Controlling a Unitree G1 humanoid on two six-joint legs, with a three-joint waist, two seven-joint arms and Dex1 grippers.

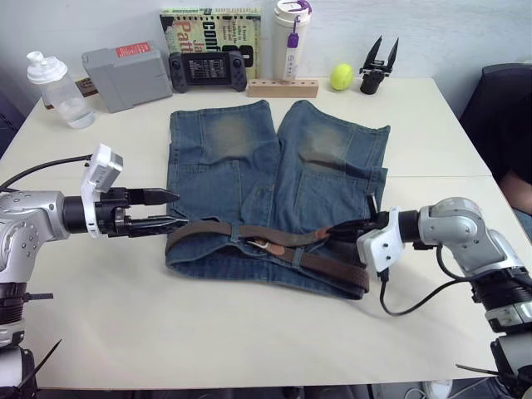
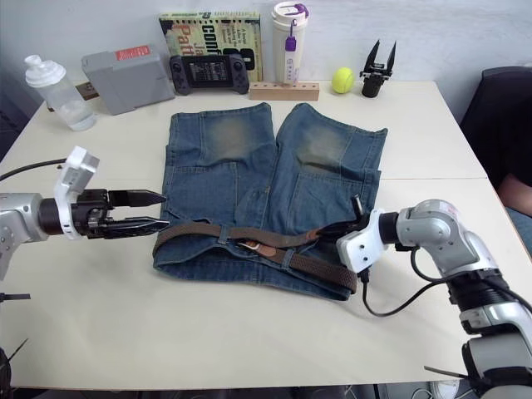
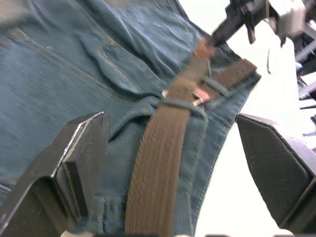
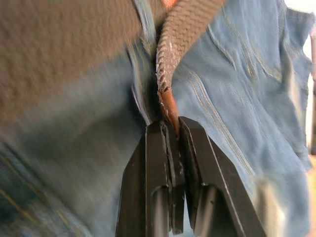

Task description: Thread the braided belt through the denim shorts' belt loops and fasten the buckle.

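The denim shorts (image 1: 274,174) lie flat on the table, waistband nearest me. The braided belt (image 1: 328,264) runs along the waistband, passing under belt loops (image 3: 180,104) near the silver buckle (image 1: 262,243). My right gripper (image 1: 332,232) is shut on the belt's tan leather end (image 4: 169,109), held just above the waistband's right part. My left gripper (image 1: 179,209) is open at the shorts' left edge, level with the waistband. In the left wrist view its fingers (image 3: 79,158) straddle the belt (image 3: 158,168) without touching it.
Along the far edge stand a clear bottle (image 1: 56,88), a grey box (image 1: 125,76), a game console (image 1: 208,70), a book (image 1: 212,27), a white tumbler (image 1: 291,37), a wooden block (image 1: 283,87), a yellow ball (image 1: 341,76) and a spare black gripper (image 1: 378,66).
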